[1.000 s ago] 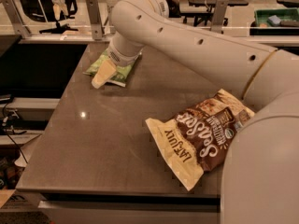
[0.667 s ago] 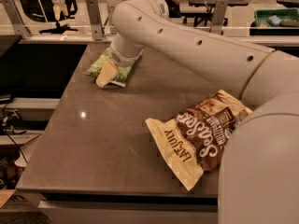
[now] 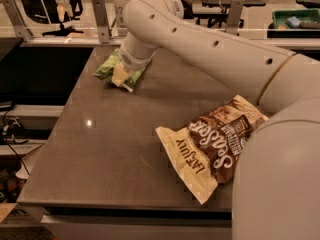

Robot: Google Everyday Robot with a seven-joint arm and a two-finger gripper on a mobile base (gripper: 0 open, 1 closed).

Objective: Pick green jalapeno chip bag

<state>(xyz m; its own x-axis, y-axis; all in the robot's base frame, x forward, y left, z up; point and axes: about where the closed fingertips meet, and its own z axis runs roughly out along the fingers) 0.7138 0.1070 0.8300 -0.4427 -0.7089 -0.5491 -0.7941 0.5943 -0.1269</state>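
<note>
Hardly anything had shifted since the earlier view: at the far left corner of the table [image 3: 110, 154], the green jalapeno chip bag [image 3: 106, 66] lay flat with the end effector [image 3: 122, 76] still planted on its middle, evidently to take it from above. Whether it had clamped the bag could not be told. Rightward, the brown Sea Salt bag [image 3: 215, 144] lay well apart, not being the target.
</note>
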